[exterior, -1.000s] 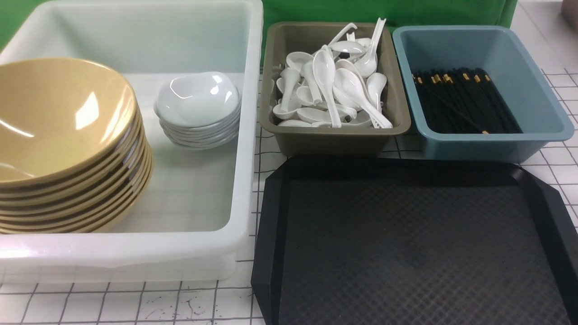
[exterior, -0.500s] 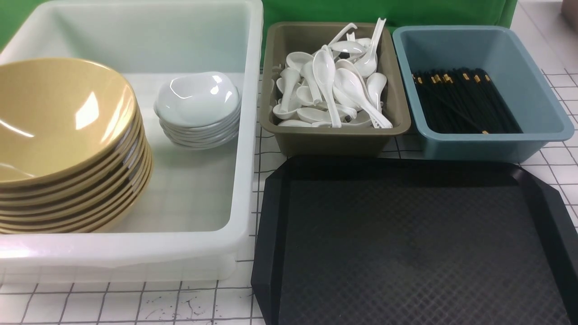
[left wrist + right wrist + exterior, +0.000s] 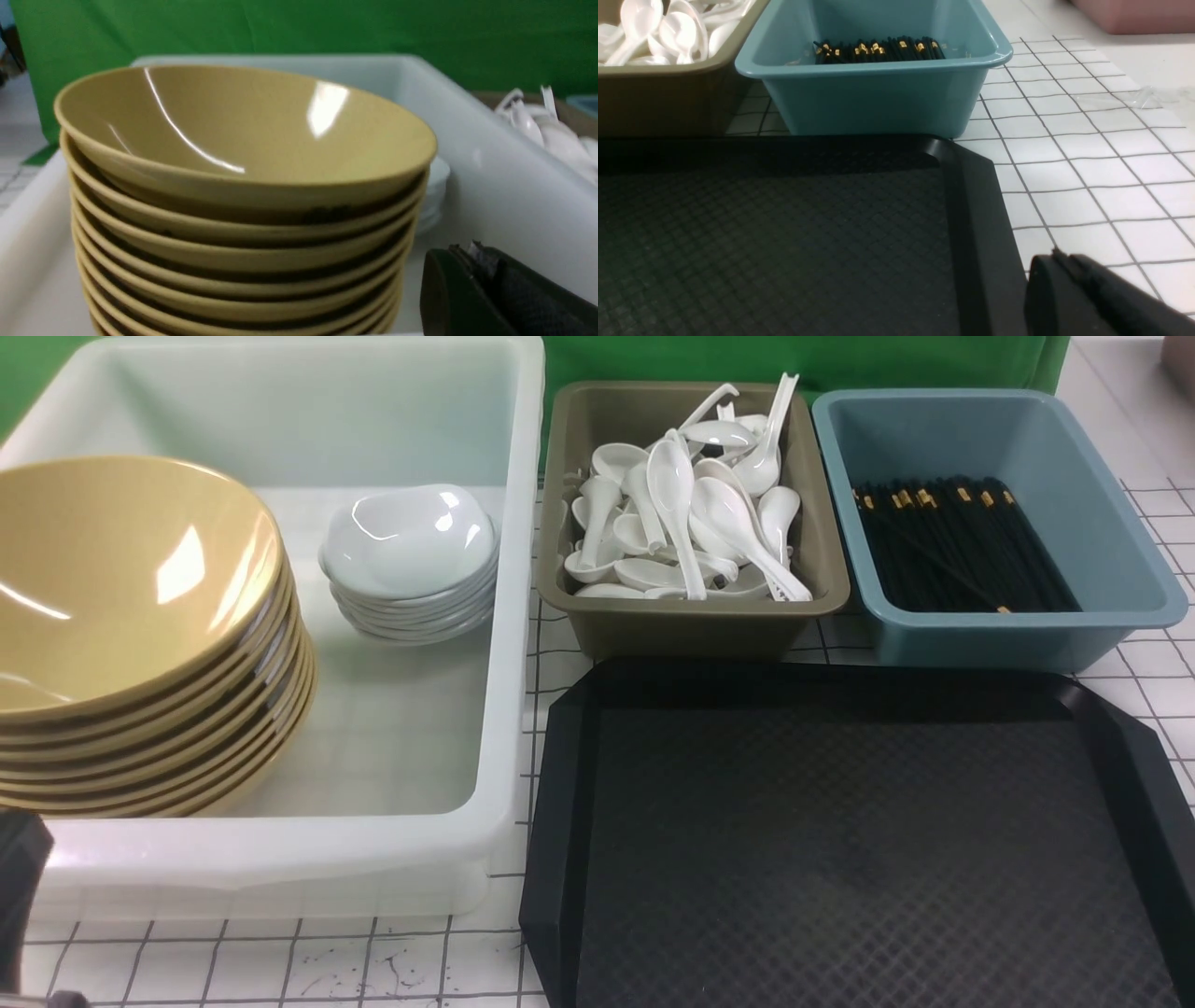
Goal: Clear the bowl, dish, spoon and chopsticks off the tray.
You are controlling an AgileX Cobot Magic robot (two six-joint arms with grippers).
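Note:
The black tray point(image 3: 840, 840) lies at the front right with nothing on it; it also shows in the right wrist view point(image 3: 784, 233). A mustard-tan bowl point(image 3: 112, 569) tops a stack in the white tub point(image 3: 509, 644), also in the left wrist view point(image 3: 243, 135). A white dish point(image 3: 406, 537) tops a smaller stack beside it. Spoons point(image 3: 691, 504) fill the olive bin. Black chopsticks point(image 3: 962, 546) lie in the blue bin. My left gripper point(image 3: 462, 249) is shut and empty beside the bowl stack. My right gripper point(image 3: 1057, 254) is shut and empty over the table by the tray's right rim.
The olive bin point(image 3: 691, 616) and the blue bin point(image 3: 990, 635) stand side by side just behind the tray. The tub fills the left half. A dark part of the left arm point(image 3: 17, 887) shows at the front left edge. White gridded table point(image 3: 1087, 163) lies right of the tray.
A dark part of the left arm has come into the front view's lower left corner. Nothing else has moved.

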